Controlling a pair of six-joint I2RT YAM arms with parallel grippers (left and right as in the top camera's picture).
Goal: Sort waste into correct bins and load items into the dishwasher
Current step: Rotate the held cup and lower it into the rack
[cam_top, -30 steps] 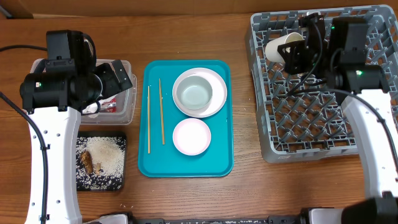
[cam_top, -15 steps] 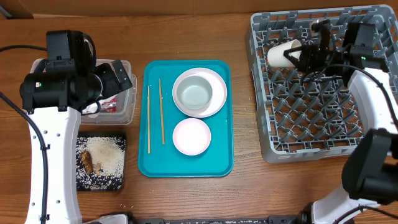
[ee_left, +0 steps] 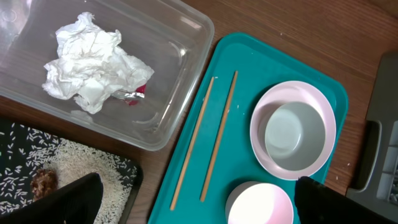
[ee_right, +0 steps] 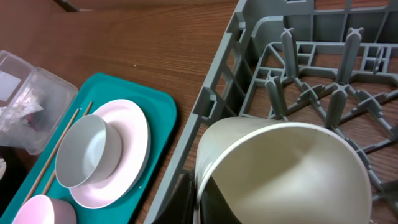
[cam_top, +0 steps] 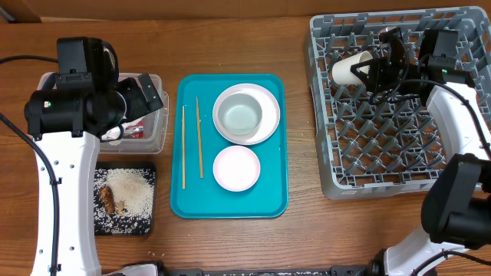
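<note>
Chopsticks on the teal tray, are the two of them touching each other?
Apart. The left wrist view shows the chopsticks lying side by side, with a strip of bare teal tray between them along their whole length.

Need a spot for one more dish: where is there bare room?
Most of the rack floor, away from the cup, is bare. So is the wood strip between rack and teal tray. The tray is crowded: chopsticks, plate, bowls.

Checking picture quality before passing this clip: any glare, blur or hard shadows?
Overhead: even light, sharp, no hard shadows. Left wrist: faint sheen on the clear tub, fingers blurred at the bottom corners. Right wrist: the cup fills the foreground, slightly soft.
</note>
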